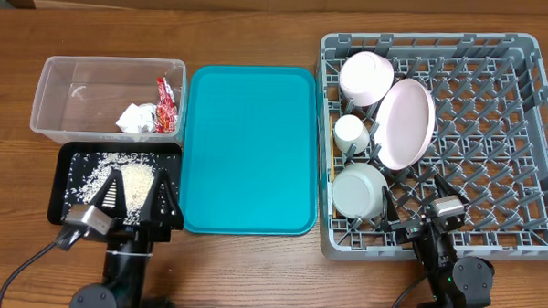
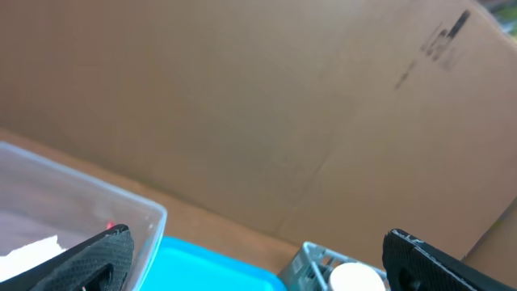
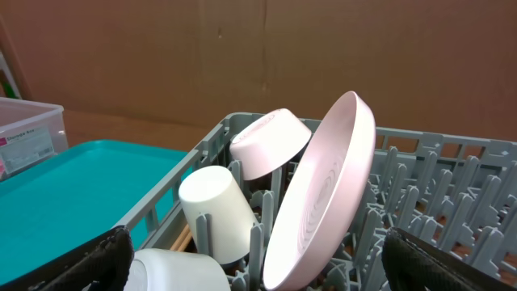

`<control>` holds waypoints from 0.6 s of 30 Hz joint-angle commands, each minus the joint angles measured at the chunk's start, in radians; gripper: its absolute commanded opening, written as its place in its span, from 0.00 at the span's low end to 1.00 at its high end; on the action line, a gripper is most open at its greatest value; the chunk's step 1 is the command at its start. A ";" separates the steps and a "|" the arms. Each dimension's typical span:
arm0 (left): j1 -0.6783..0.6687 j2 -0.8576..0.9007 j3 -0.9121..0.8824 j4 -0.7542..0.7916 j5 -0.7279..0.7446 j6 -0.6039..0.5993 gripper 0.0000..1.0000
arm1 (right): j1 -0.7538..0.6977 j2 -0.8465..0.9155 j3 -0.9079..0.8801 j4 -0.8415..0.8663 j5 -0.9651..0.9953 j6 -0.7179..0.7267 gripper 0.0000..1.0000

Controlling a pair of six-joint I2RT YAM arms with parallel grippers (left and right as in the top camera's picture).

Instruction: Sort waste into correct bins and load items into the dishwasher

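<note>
The grey dishwasher rack (image 1: pixel 499 134) holds a pale pink plate (image 1: pixel 405 124) on edge, a bowl (image 1: pixel 365 78), a small cup (image 1: pixel 351 133) and a second bowl (image 1: pixel 360 190). A red wrapper (image 1: pixel 166 104) and a white tissue (image 1: pixel 136 118) lie in the clear bin (image 1: pixel 52 96). Rice (image 1: pixel 127 174) is spread in the black tray bin (image 1: pixel 65 165). Over that tray's near edge my left gripper (image 1: pixel 137 202) stands open and empty. My right gripper (image 1: pixel 417 207) is open above the rack's near left corner, with the plate (image 3: pixel 323 194) and cup (image 3: pixel 214 210) ahead of it.
A bare teal serving tray (image 1: pixel 249 149) lies between the bins and the rack. Wooden chopsticks (image 3: pixel 179 238) sit low in the rack beside the cup. A cardboard wall (image 2: pixel 283 105) rises behind the table.
</note>
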 commanded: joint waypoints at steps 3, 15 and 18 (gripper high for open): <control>-0.029 -0.016 -0.065 0.006 -0.047 0.013 1.00 | -0.004 -0.012 -0.010 0.005 -0.006 0.000 1.00; -0.095 -0.016 -0.212 0.014 -0.217 0.013 1.00 | -0.004 -0.012 -0.010 0.005 -0.006 0.000 1.00; -0.095 -0.016 -0.249 0.013 -0.218 0.013 1.00 | -0.004 -0.012 -0.010 0.005 -0.006 0.000 1.00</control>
